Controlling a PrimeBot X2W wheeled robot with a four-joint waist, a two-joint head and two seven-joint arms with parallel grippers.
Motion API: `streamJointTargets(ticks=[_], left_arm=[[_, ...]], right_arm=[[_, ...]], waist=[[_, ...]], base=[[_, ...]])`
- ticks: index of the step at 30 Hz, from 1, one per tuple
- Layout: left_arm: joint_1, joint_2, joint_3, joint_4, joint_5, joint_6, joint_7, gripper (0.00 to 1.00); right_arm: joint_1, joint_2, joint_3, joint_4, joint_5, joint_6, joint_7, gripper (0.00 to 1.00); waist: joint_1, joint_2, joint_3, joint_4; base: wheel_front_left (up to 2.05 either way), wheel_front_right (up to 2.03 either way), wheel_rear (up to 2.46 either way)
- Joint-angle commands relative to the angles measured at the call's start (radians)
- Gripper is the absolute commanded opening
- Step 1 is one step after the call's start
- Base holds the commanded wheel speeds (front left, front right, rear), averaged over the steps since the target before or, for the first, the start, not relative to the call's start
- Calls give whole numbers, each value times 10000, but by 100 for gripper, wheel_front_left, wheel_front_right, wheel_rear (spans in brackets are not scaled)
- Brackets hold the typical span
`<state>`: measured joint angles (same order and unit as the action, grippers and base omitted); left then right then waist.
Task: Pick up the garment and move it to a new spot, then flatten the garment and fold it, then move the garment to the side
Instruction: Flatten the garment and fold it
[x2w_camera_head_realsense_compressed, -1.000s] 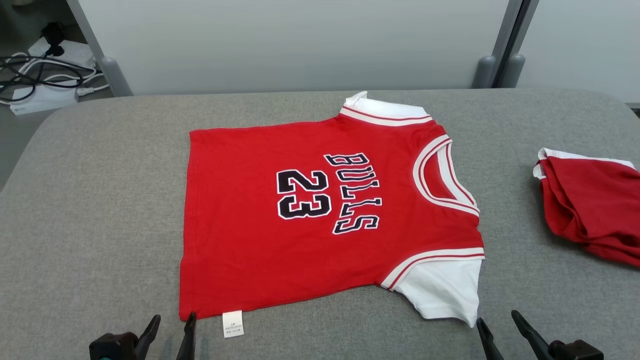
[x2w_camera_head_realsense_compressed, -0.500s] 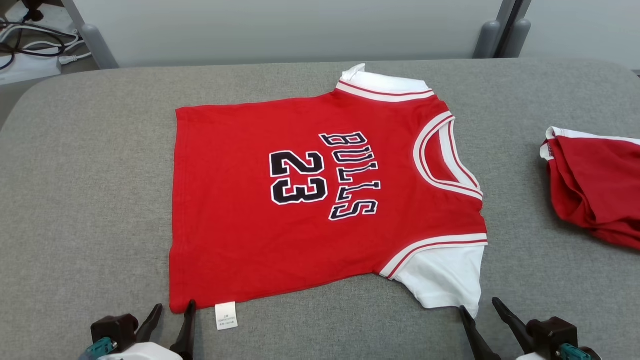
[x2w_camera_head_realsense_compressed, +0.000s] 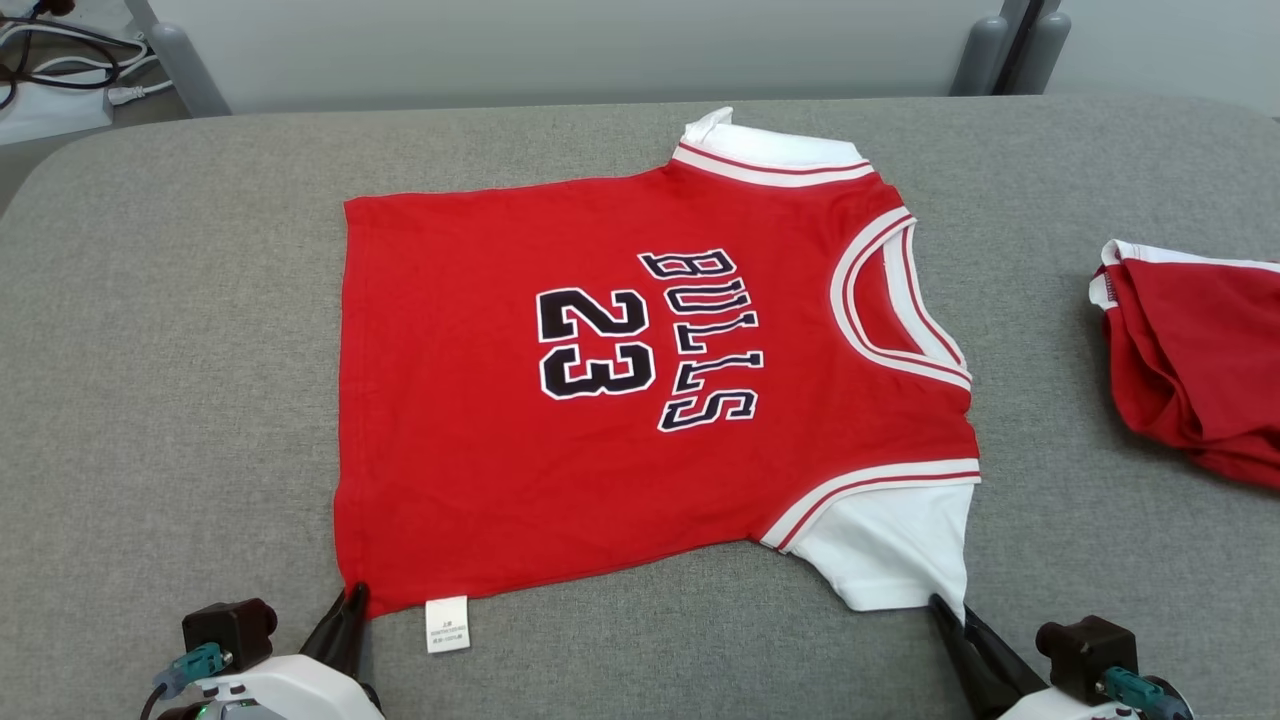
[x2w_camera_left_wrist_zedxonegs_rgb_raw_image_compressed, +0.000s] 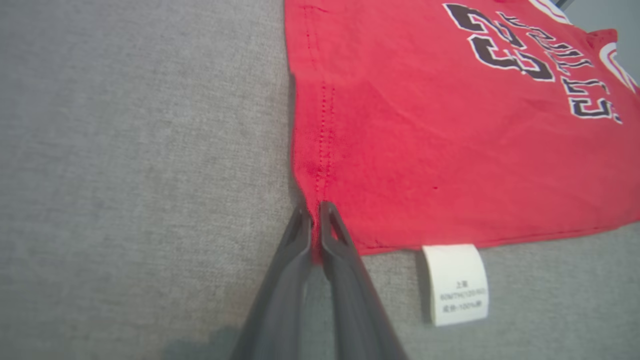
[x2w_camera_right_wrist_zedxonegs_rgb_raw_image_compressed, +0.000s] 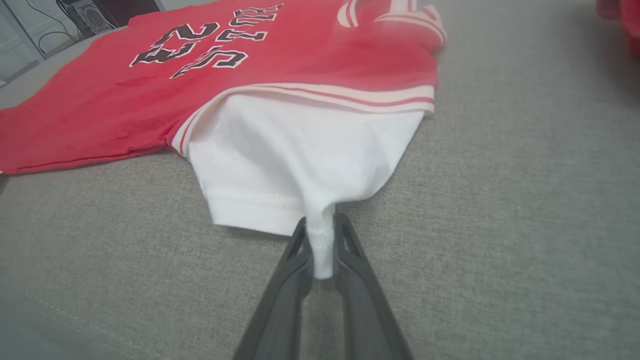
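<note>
Left gripper (x2w_camera_left_wrist_zedxonegs_rgb_raw_image_compressed: 315, 212), right gripper (x2w_camera_right_wrist_zedxonegs_rgb_raw_image_compressed: 320, 227) onto garment (x2w_camera_head_realsense_compressed: 450, 450)

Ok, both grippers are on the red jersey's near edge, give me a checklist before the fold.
1. Left gripper shut on the red Bulls jersey's hem corner: ok.
2. Right gripper shut on the white near sleeve's corner: ok.
3. Jersey flat on the grey fabric table: ok, faint ripples.
4. Far white sleeve spread flat: cannot tell, its tip looks turned up.
5. White care label clear of the left gripper: ok.
6. Crumpled red garment on the right apart from the jersey: ok.
</note>
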<state>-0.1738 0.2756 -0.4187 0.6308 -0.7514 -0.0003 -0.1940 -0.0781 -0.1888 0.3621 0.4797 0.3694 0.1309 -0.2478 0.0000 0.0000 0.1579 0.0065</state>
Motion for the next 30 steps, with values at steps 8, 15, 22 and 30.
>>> streamJointTargets(ticks=[8, 15, 22, 30], left_arm=[[-123, 77, 294, -68, -216, -80, -170, 0], [681, 578, 490, -921, -330, 311, 23, 0], [1655, 1189, 772, -2537, -441, 1030, 446, 0], [1777, 1628, 896, -4245, -360, 1652, 985, 0]], right_arm=[[630, -298, -311, -816, 350, -2, -139, 0], [2220, -169, -1331, -2462, 139, -2, -139, 0], [3571, 296, -1752, -3732, -205, -2, -62, 0], [3198, 189, -1887, -4620, 150, -2, 777, 0]], waist=[[0, 0, -128, 111], [0, 0, -219, 210], [0, 0, -87, 114], [0, 0, 354, -55]], base=[[0, 0, 0], [0, 0, 0], [0, 0, 0], [0, 0, 0]])
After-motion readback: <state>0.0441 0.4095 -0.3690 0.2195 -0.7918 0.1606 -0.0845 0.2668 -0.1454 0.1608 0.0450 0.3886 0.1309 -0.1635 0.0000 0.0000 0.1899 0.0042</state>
